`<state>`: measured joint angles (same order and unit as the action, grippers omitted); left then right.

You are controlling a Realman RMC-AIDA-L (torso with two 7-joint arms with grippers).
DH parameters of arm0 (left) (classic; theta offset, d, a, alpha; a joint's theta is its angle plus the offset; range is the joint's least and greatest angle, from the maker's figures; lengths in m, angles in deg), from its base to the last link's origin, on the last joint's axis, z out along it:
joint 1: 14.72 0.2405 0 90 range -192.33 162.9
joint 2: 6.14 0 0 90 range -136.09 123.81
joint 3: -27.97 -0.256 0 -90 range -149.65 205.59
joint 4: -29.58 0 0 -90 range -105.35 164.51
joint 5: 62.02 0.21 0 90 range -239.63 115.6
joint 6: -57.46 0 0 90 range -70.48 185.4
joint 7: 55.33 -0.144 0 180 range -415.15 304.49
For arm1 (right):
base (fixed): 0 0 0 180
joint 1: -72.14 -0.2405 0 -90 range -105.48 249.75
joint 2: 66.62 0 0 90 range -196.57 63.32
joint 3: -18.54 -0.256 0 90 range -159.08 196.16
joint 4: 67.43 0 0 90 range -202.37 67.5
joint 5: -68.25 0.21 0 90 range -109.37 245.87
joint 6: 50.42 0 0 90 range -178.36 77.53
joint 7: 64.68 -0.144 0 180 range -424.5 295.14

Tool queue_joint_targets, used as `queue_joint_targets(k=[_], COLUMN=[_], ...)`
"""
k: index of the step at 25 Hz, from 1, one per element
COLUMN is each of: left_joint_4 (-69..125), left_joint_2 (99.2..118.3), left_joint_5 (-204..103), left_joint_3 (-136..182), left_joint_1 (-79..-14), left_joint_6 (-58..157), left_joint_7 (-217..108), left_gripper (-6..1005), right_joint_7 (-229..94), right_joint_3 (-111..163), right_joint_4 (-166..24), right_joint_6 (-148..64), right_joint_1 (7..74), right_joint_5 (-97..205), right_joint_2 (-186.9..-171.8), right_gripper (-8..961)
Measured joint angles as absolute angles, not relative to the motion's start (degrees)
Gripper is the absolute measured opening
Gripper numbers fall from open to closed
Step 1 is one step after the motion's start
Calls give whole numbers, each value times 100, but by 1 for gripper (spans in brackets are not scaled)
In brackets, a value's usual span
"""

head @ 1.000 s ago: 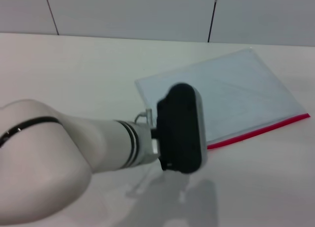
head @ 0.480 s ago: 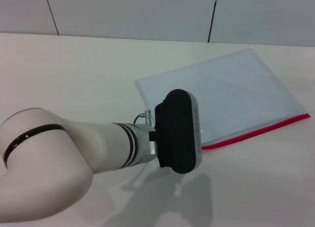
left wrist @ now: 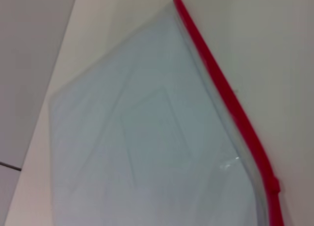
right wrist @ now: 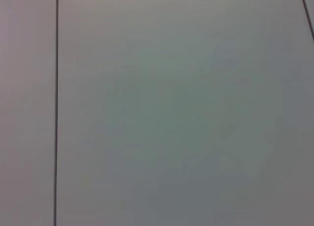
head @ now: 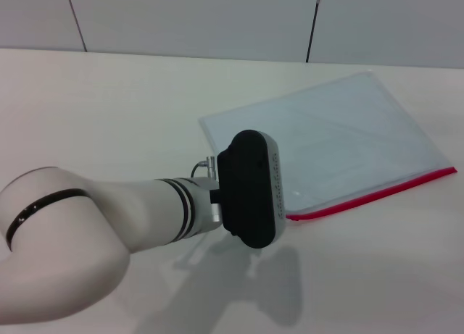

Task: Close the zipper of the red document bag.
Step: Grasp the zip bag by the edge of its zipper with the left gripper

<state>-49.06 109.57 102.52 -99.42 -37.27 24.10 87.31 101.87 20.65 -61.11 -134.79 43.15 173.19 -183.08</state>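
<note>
The red document bag [head: 330,142], a flat pouch of translucent pale blue-white plastic, lay on the pale table [head: 109,109] toward the robot's right, one corner reaching close to the wall behind. Its zipper [head: 377,191], a thin bright red strip, ran along the edge nearest the robot.

From the head camera, the left arm [head: 109,225] reached across the table and its black wrist housing [head: 249,189] sat over the bag's near-left corner, hiding that end of the red strip and the left gripper beyond it; whether that gripper was released or clenched could not be told.

The left wrist camera gave what the head view could not: a close look down on the bag [left wrist: 147,138], with the zipper [left wrist: 225,96] sharp against the table and a small raised red piece [left wrist: 272,183], possibly the slider, on the strip near the frame's edge. Faint creases and a rectangular outline showed through the plastic. No fingers appeared there.

The right wrist camera saw only a grey panelled wall [right wrist: 171,113] with a dark seam; the right gripper appeared in no view.
</note>
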Motion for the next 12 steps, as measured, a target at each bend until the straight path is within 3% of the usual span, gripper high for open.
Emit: queue_joint_targets(k=[6, 12], left_joint_4=[-4509, -4295], left_joint_2=[10953, 10970], left_joint_5=[10252, 10252], left_joint_3=[-9983, -9991], left_joint_1=[-3772, -3793], left_joint_6=[2919, 3225], left_joint_7=[8723, 8723], left_gripper=[841, 729], right_joint_7=[10187, 10187], right_joint_3=[2065, 2065], right_joint_4=[-6111, -6111], right_joint_6=[-13494, -13497], right_joint_1=[4314, 4313], right_joint_5=[17319, 17319], right_joint_2=[-18308, -18308], right_gripper=[894, 893])
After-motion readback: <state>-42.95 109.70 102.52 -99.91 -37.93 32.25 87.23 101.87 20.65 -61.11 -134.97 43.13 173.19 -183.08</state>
